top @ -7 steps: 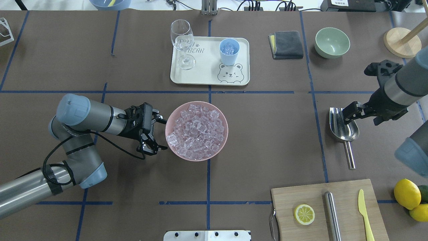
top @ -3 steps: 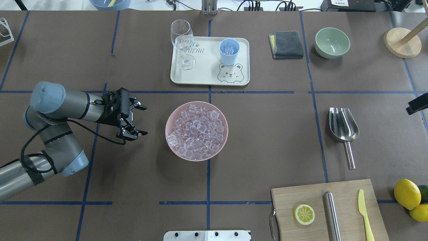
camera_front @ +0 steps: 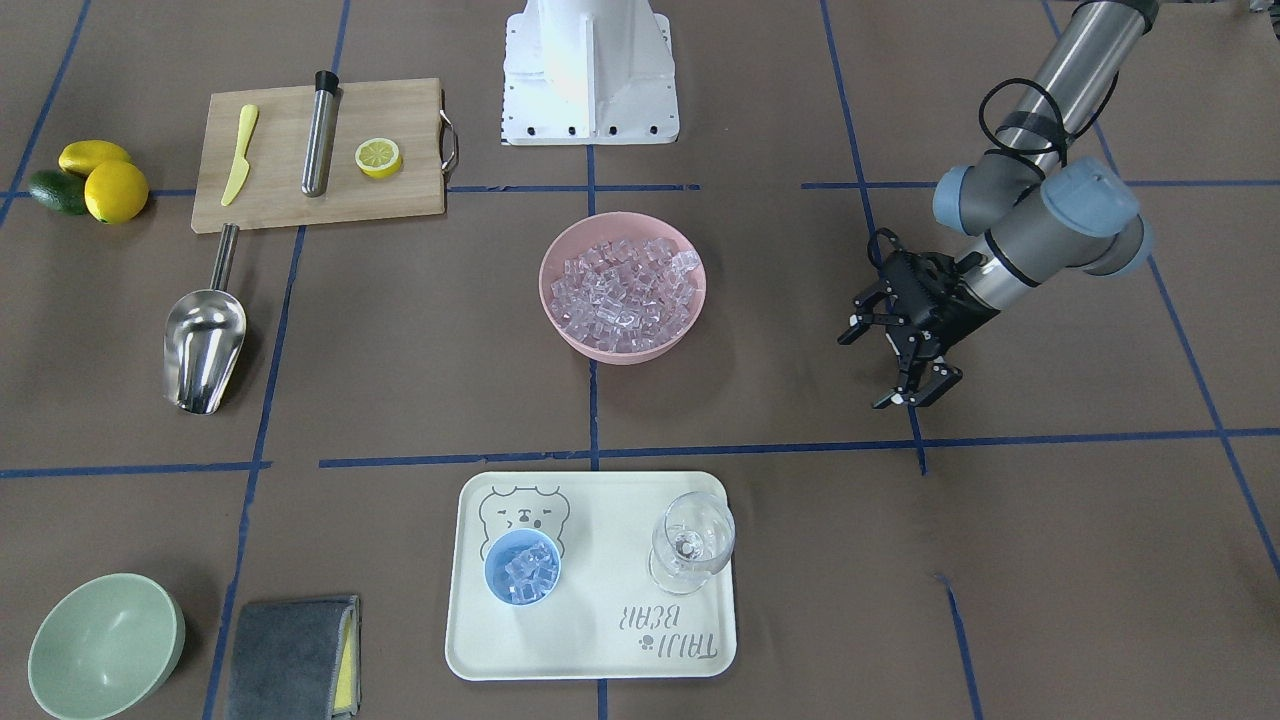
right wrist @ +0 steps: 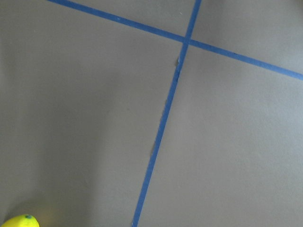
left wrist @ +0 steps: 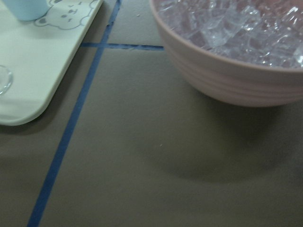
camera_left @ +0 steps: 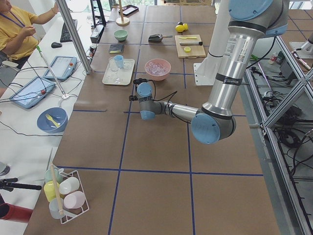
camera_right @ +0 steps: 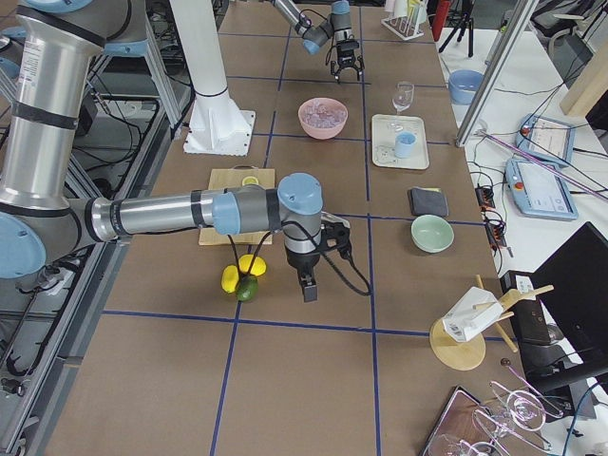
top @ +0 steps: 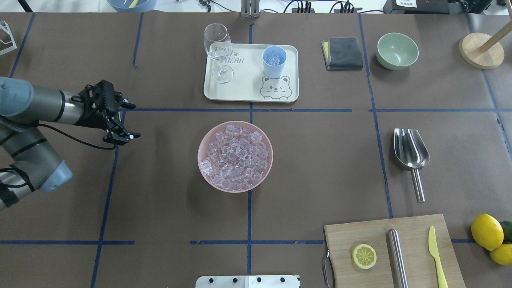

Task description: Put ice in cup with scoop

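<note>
The ice [top: 235, 156] is piled in a pink bowl [top: 204, 138] at the table's middle; both also show in the front view, ice [camera_front: 622, 285] in bowl [camera_front: 560, 325]. The light-blue cup [top: 274, 62] stands on the cream tray [top: 248, 90] with a few ice pieces inside. The steel scoop [top: 411, 154] lies on the table at the right, untouched. My left gripper [top: 134, 121] is open and empty, well left of the bowl. My right gripper [camera_right: 309, 285] shows only in the exterior right view, near the lemons; it is open and empty.
A wine glass [top: 218, 52] stands on the tray beside the cup. A grey cloth [top: 342, 53] and a green bowl [top: 397, 51] sit at the back right. A cutting board [top: 394, 252] holds a lemon half, a steel tube and a yellow knife. Lemons [top: 487, 231] lie at the right edge.
My left gripper has drawn back from the bowl's rim to the left and slightly away, still open. My right arm has left the scoop and gone out of the overhead view.
</note>
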You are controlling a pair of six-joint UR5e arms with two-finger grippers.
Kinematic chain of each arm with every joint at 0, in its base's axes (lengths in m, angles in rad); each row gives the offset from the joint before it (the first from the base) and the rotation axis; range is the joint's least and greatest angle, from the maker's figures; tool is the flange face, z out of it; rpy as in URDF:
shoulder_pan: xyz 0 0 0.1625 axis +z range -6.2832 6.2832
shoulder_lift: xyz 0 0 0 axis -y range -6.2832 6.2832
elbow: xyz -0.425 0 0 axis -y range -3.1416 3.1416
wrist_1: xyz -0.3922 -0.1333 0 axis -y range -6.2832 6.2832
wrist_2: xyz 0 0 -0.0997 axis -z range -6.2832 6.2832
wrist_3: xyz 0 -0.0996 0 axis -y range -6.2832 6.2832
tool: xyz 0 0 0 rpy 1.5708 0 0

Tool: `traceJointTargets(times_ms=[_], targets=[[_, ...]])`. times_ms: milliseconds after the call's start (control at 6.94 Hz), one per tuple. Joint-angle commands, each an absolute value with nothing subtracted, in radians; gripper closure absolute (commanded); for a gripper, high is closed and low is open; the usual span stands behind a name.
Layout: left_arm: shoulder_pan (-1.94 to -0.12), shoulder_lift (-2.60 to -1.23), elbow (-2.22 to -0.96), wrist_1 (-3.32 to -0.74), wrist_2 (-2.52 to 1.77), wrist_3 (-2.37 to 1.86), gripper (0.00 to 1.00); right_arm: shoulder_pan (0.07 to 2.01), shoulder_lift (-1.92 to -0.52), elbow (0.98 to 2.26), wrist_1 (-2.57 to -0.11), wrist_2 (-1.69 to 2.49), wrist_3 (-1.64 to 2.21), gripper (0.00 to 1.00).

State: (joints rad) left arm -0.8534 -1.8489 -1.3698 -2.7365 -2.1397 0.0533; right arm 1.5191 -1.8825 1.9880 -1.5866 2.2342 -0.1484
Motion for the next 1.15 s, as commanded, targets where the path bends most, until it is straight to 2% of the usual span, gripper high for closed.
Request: traceJointTargets(times_ms=[0, 144, 288, 721, 1009], targets=[[-1.091, -1.822, -1.438, -2.360, -2.318, 0.055, 0.00, 1.566, -1.921, 1.983, -1.591, 2.273, -0.161, 0.00], [-1.206, -1.795, -1.513, -2.156, -2.380, 0.061, 0.00, 1.566, -1.921, 1.977, -1.591, 2.302, -0.161, 0.00], [-1.298, -1.754, -1.540, -2.082, -2.381, 0.061, 0.00, 1.566, -1.919, 1.973, -1.591, 2.312, -0.161, 0.00], [-1.533, -1.648, -1.548, -1.940, -2.384, 0.146, 0.00, 1.566, -1.911, 1.957, -1.589, 2.312, -0.158, 0.00], [-1.603, -1.641, -1.565, -1.749, -2.378, 0.144, 0.00, 1.566, -1.911, 1.957, -1.589, 2.312, -0.158, 0.00]])
